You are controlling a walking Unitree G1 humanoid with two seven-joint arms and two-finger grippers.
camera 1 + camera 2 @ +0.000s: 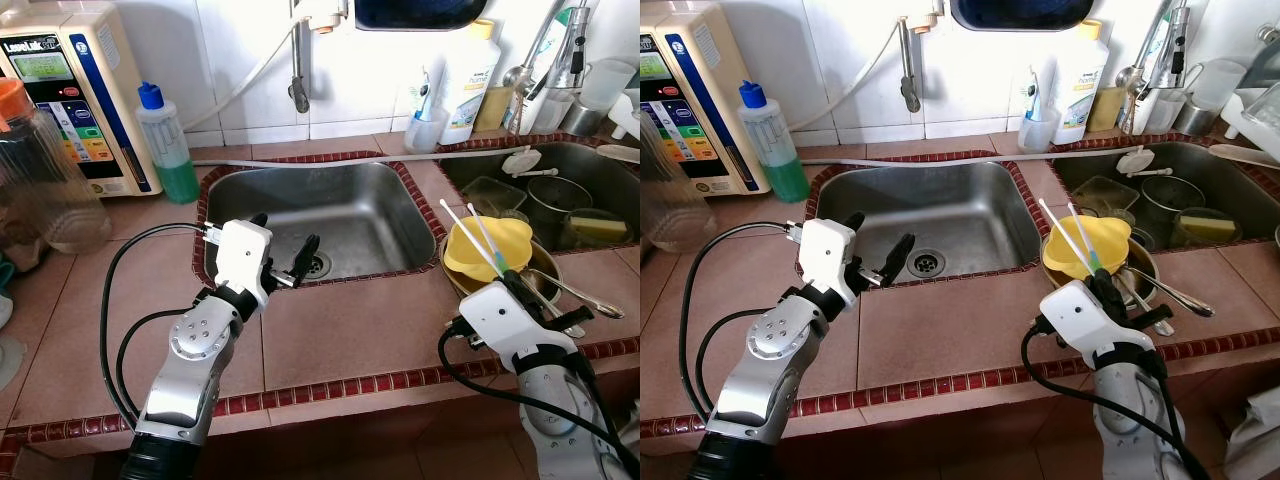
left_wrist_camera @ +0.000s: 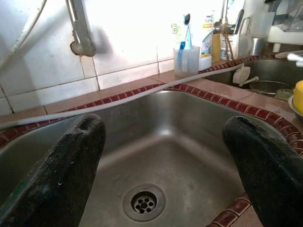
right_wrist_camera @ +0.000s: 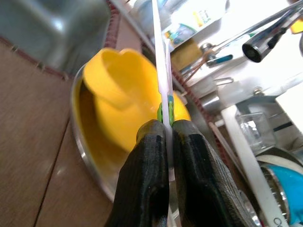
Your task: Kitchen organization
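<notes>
Brushed steel sink (image 1: 370, 215), glossy yellow plastic bowl (image 1: 487, 247)

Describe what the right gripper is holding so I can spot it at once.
Between the two sinks, a metal bowl with a yellow container sits on the tiled counter. Just above it, the right gripper pinches a pair of thin white chopsticks with green bands, unlike the metal spoon alongside.

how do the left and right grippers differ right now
The left gripper is open and holds nothing; the right gripper is shut on the chopsticks. The left gripper hangs over the empty sink; the right gripper is by the yellow bowl. Both have black fingers.
</notes>
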